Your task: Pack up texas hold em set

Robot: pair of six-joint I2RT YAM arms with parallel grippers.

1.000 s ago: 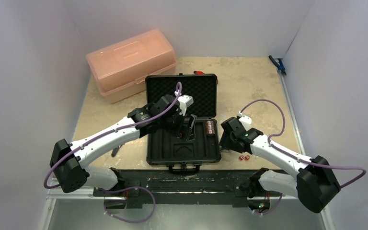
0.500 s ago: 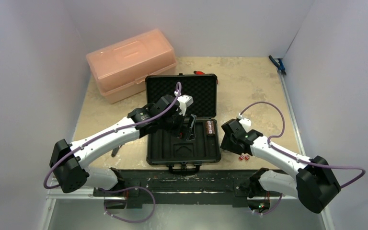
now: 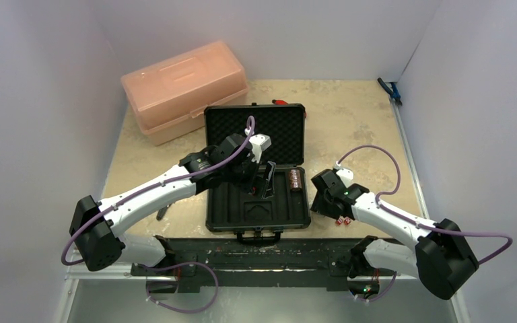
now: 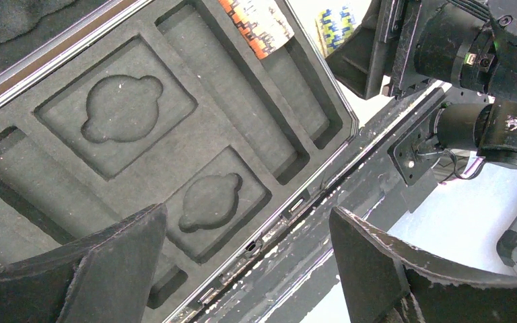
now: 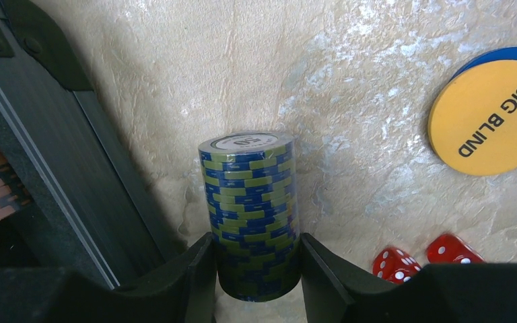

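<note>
The black case lies open in the top view, its foam lid (image 3: 279,131) laid back and its moulded tray (image 3: 256,208) in front. A brown-red chip stack (image 3: 295,180) lies in the tray's right slot and also shows in the left wrist view (image 4: 256,23). My left gripper (image 3: 266,182) hangs open and empty over the tray (image 4: 128,108). My right gripper (image 5: 256,269) is shut on a blue and olive chip stack (image 5: 250,202) that lies on its side on the table just right of the case wall (image 5: 74,175). Two red dice (image 5: 394,264) and a yellow disc (image 5: 488,118) on a blue disc (image 5: 505,55) lie nearby.
A pink translucent box (image 3: 185,87) stands at the back left, touching the lid's corner. A blue clamp (image 3: 390,89) lies at the back right by the wall. The dice (image 3: 342,220) sit by the table's near edge. White walls close in three sides.
My right gripper has shifted slightly toward the near edge, beside the case. The left arm has not moved.
</note>
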